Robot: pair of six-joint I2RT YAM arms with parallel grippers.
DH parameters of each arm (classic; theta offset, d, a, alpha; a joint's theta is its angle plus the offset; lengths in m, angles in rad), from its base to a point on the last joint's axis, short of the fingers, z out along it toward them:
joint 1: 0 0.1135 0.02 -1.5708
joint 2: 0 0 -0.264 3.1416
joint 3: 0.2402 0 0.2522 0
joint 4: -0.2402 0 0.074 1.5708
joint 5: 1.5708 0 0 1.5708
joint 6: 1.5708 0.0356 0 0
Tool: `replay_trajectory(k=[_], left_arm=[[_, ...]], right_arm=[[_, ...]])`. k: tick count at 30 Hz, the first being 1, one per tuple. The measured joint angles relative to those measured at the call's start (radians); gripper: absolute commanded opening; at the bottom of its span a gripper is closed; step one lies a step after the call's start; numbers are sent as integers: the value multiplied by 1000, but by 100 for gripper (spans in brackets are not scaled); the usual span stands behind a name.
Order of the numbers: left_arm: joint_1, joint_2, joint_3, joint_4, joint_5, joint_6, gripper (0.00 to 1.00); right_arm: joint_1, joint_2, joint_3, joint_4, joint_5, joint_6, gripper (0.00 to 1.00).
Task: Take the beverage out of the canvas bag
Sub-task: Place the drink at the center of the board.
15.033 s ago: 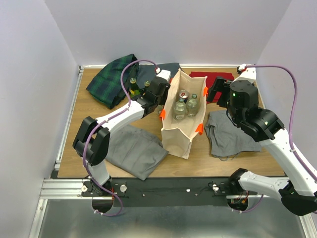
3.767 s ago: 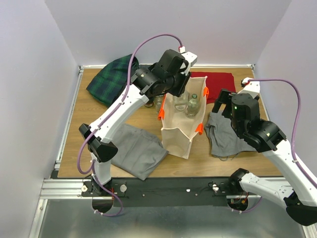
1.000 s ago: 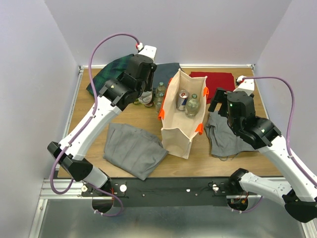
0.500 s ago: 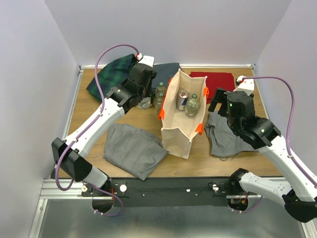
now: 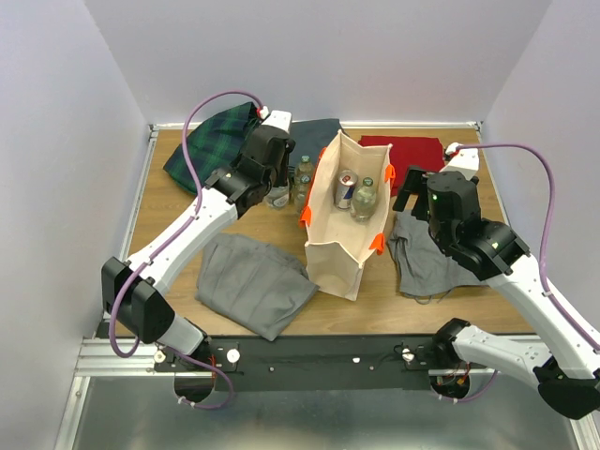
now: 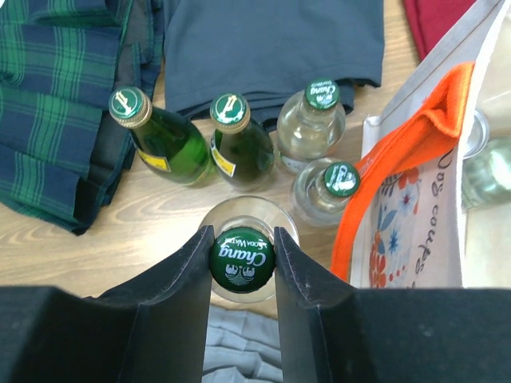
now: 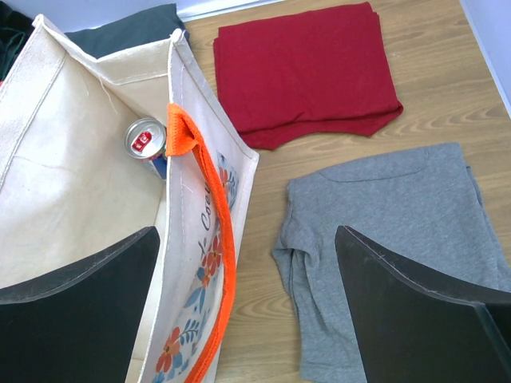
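My left gripper (image 6: 243,249), clamped on the cap of a clear Chang bottle (image 6: 243,260), holds it upright beside the bottles (image 6: 239,148) just ahead of my fingertips, outside the canvas bag (image 6: 407,239) to their right; my right gripper (image 7: 247,303), spread wide, hangs over the bag's orange handle (image 7: 209,207), likely to steady it.

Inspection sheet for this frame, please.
Surface: wooden table, no spills seen.
Job's things: canvas bag upright, open, holding a can and a clear bottle; four other bottles stand outside it.
Clutter: plaid cloth, dark cloth, red cloth, grey shirt, grey cloth.
Grippers: left gripper shut on the cap of the Chang bottle; right gripper open, empty.
Cables: left cable and right cable, purple, arching free.
Surroundings: plain walls; nothing else seen.
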Motion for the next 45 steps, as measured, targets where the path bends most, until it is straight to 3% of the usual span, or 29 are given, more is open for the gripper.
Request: replay_trajectory(k=[38,45], left_arm=[[16,89,-141,170,-11,-69,0],[18,92,-222,254,-11,-74,0]], right_arm=[[0,8,0,1,0,-4,100],[0,8,0,1,1,-4,100]])
